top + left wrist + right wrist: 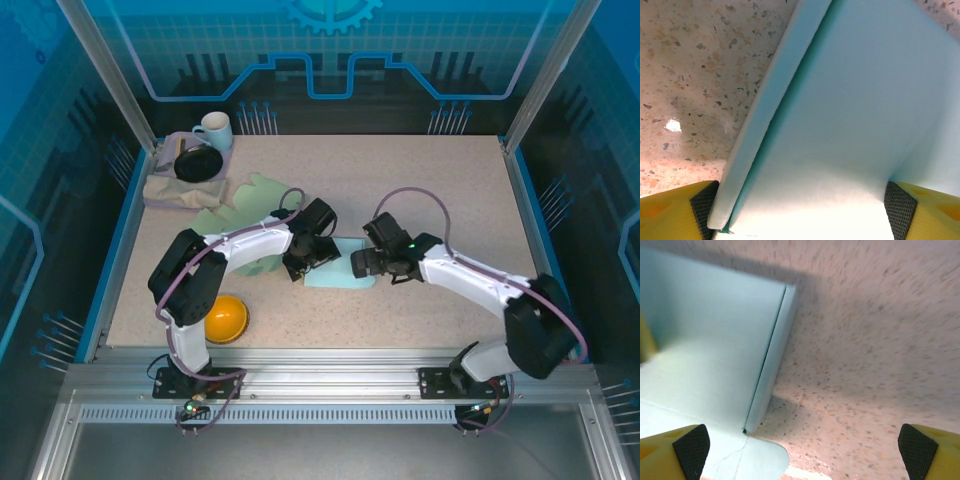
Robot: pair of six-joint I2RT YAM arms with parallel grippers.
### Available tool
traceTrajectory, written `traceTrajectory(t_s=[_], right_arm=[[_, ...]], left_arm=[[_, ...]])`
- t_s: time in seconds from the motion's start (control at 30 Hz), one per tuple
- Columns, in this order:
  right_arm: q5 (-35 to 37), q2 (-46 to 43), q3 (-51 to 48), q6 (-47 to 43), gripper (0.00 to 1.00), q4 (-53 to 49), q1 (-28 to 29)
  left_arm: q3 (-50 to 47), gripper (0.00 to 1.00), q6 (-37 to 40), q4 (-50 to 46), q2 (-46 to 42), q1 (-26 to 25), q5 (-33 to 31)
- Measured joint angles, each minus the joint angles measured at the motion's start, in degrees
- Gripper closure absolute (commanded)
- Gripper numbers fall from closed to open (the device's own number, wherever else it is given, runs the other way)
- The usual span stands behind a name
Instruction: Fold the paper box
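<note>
Folding judged well along: paper box mostly folded, one flap still out. Panel straddled by left gripper, grip cannot be told; right gripper released at box's 3 o'clock.

The paper box lies mid-bench between the hands: left hand at its left edge, right hand at its right. Far-left corner: a mug behind a bowl. Near left, a round object.

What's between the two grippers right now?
The light blue paper box lies between the left gripper and the right gripper, as the top view shows.
</note>
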Motion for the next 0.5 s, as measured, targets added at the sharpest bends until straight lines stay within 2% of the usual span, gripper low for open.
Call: traceTrajectory(t_s=[0.13, 0.2, 0.27, 0.5], right_arm=[[2.62, -10.93, 0.35, 1.20, 0.01, -1.05, -0.81], [1.46, -16.17, -1.07, 2.93, 0.21, -0.24, -3.10], [-1.73, -19.23, -3.02, 5.51, 0.27, 0.20, -6.36], [-9.79, -15.17, -7.39, 13.84, 0.36, 1.29, -5.44]], left_arm=[[-0.09, 0.14, -0.02, 0.44, 0.02, 0.00, 0.00], [-0.13, 0.14, 0.00, 0.57, 0.02, 0.00, 0.00], [-0.13, 0.14, 0.00, 0.61, 0.02, 0.00, 0.00], [-0.13, 0.14, 0.00, 0.59, 0.07, 0.00, 0.00]])
